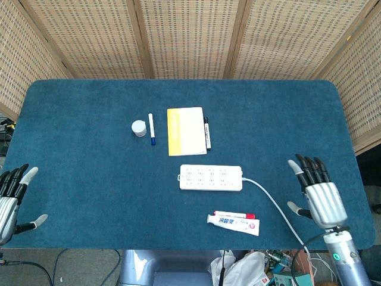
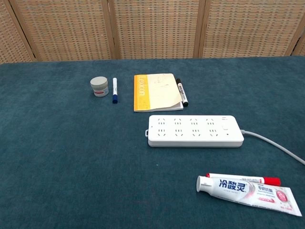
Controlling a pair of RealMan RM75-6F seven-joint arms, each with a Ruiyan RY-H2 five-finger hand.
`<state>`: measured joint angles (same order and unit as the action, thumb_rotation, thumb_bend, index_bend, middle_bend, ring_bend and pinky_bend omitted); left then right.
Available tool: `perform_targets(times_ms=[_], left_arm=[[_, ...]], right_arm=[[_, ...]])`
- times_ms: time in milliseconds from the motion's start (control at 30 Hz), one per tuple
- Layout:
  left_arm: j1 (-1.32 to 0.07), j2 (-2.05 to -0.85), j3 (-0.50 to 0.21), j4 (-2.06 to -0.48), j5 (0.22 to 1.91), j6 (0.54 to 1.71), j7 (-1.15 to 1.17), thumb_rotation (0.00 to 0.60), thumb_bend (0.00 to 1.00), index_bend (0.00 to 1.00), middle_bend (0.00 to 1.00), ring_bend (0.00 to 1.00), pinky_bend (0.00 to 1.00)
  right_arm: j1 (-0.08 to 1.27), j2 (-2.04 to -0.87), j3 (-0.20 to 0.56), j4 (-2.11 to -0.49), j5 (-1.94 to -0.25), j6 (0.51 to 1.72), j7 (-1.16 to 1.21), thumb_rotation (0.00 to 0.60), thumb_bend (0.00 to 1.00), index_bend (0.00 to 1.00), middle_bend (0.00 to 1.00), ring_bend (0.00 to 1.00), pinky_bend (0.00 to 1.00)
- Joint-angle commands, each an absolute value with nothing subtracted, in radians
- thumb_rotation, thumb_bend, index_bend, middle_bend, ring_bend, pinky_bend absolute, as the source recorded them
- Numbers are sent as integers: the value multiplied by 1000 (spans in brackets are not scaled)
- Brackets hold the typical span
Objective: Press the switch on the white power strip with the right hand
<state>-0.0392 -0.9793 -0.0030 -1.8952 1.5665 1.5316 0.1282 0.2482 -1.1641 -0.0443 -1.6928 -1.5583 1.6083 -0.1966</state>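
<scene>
The white power strip [image 1: 211, 177] [image 2: 194, 130] lies flat near the table's middle, its switch [image 2: 224, 127] at the right end and its cable [image 1: 275, 205] trailing off to the front right. My right hand [image 1: 317, 192] hovers open well to the right of the strip, fingers spread, touching nothing. My left hand [image 1: 9, 198] hangs open at the table's front left edge. Neither hand shows in the chest view.
A toothpaste tube [image 1: 233, 221] [image 2: 248, 188] lies in front of the strip. Behind it are a yellow-spined notebook [image 1: 186, 130], a black marker [image 1: 207, 132], a blue-capped pen [image 1: 151, 128] and a small white jar [image 1: 139, 128]. Wicker screens stand behind the table.
</scene>
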Motion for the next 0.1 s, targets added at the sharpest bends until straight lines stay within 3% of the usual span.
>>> perform_targets(times_ms=[33, 100], left_arm=[[-35, -980, 1, -1890, 1576, 1538, 122, 600, 0, 0, 0, 0, 0], [-34, -980, 2, -1888, 1580, 1541, 119, 600, 0, 0, 0, 0, 0]], right_arm=[[192, -1194, -45, -1629, -1599, 1671, -201, 600, 0, 0, 0, 0, 0], [184, -1197, -38, -1622, -1601, 1676, -203, 600, 0, 0, 0, 0, 0]])
